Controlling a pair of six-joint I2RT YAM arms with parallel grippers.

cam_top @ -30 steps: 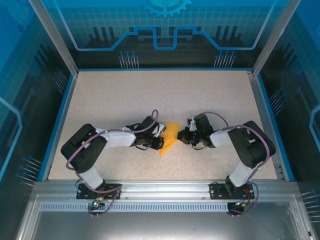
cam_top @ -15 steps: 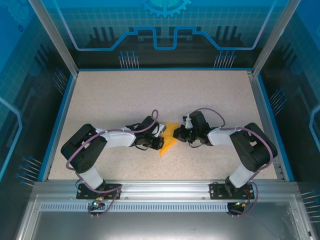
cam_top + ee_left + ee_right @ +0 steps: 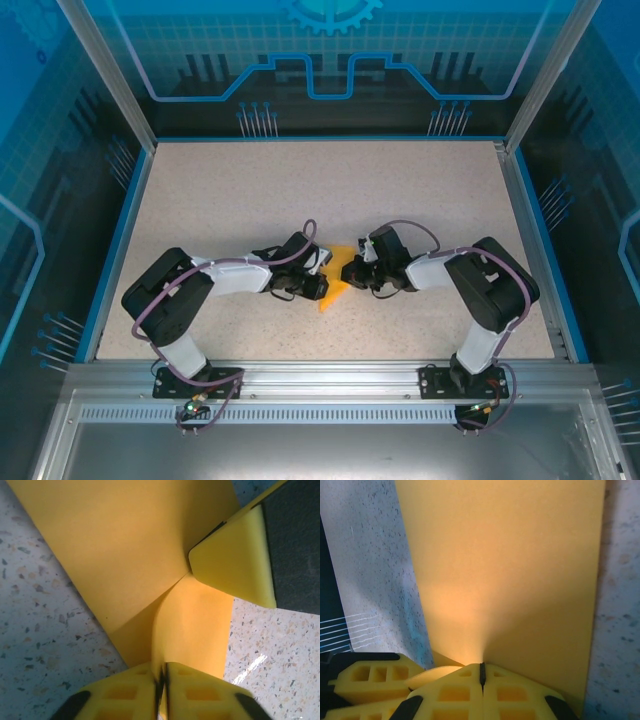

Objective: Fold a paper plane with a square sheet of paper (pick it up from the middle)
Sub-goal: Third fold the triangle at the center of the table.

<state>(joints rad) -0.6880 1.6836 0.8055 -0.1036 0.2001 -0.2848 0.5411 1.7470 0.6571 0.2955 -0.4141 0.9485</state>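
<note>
Meeting over the middle of the speckled counter [image 3: 300,190], the left tool [image 3: 322,284] and the right tool [image 3: 353,277] face each other in the top view with the partly folded orange-yellow paper sheet [image 3: 336,290] caught between them. A pointed corner of it sticks out towards the arm bases, and the two wrists cover the rest, so its full outline cannot be read from above. From the left wrist, the left tool [image 3: 161,690] is starting to open at the near edge of the paper sheet [image 3: 135,555], pads slightly apart, with a raised curl of paper running up from them. Judging by the task, its hold has kept one layer lifted so a fold can be made. One yellow pad [image 3: 232,567] of the right tool touches the paper ahead and to the right of this tool, where the curl meets the flat layer; its partner is cut off. From the right wrist, the right tool [image 3: 481,680] is clamped on the paper sheet [image 3: 505,570], which spreads out ahead of it, probably to steady that side against the other pull. The left tool's pads [image 3: 370,677] sit just beside it on the left, cropped by the frame. Which crease is being formed is hard to tell, since the far corners run out of frame.
</note>
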